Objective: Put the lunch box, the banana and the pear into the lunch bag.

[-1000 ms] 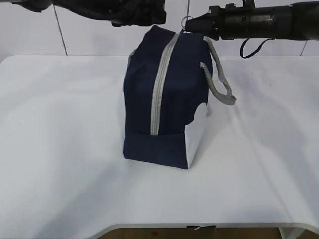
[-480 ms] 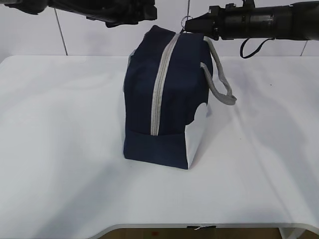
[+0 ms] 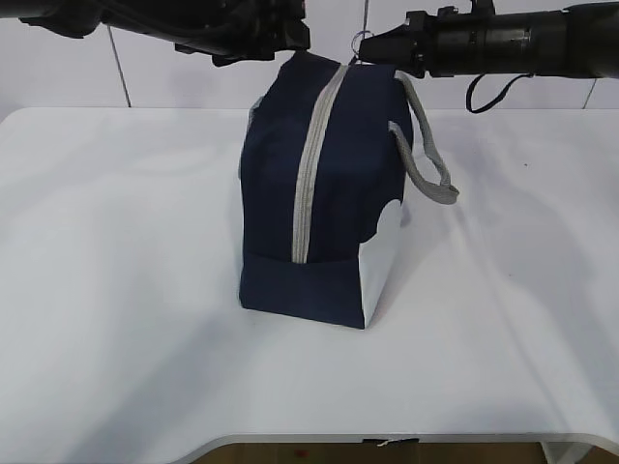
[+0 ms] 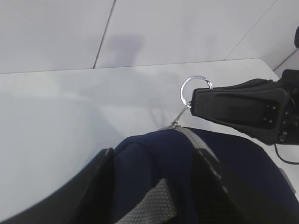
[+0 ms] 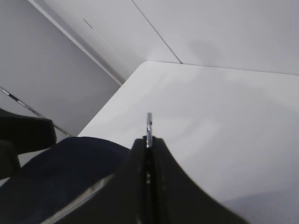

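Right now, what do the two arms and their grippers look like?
Both arms are matt black with tubular segments. The right gripper has flat black fingers with small screw heads, and a black cable loops beneath its arm. The left gripper is black too, with broad smooth fingers.

Matt navy cloth lunch bag [image 3: 334,174], shiny metal zipper ring [image 4: 192,91].

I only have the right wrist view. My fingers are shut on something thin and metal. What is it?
Observer: A round ring, the pull of the zipper on the blue bag.
Operator: Is the zipper open?
Observer: Closed down the whole side the front camera shows.
Operator: Where's the left gripper?
Observer: At the bag's top left edge, fingers either side of the fabric.
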`<state>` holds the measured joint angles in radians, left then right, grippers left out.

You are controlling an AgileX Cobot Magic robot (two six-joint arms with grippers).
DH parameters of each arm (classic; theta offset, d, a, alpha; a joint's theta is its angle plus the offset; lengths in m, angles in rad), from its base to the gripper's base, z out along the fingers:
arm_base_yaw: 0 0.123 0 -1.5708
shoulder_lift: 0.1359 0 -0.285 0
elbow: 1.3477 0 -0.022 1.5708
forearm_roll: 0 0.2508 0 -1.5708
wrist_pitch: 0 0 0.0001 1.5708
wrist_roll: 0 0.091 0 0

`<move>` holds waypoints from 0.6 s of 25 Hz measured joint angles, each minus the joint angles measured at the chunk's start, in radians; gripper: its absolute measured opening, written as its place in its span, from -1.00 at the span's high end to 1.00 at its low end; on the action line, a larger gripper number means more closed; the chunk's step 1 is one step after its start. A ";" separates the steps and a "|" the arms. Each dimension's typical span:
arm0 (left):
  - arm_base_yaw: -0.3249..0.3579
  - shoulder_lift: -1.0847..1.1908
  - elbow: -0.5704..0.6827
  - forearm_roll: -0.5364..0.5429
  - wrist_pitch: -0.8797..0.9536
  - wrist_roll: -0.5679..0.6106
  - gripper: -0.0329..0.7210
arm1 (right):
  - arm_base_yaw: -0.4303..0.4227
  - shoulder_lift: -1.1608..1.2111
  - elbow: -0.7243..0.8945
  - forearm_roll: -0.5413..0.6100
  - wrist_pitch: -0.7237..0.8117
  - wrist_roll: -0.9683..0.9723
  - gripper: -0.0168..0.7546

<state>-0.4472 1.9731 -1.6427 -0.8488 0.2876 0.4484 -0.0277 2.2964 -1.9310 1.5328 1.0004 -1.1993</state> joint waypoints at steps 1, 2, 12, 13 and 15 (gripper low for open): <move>0.000 0.000 0.000 -0.002 0.000 0.000 -0.15 | 0.000 0.000 0.000 0.000 0.000 0.000 0.94; 0.000 0.000 0.000 -0.006 0.000 0.000 -0.15 | 0.000 0.000 0.000 0.000 0.000 0.000 0.94; 0.000 0.000 0.000 -0.034 0.027 0.000 -0.15 | 0.000 0.000 0.000 0.000 0.002 0.000 0.94; 0.000 0.000 0.000 -0.041 0.027 0.000 -0.15 | 0.000 0.000 0.000 0.000 0.002 0.000 0.94; 0.000 0.000 0.000 -0.048 0.028 0.000 -0.15 | 0.000 0.000 0.000 0.000 0.002 0.000 0.94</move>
<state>-0.4472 1.9730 -1.6427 -0.8967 0.3152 0.4484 -0.0277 2.2964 -1.9310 1.5328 1.0023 -1.1993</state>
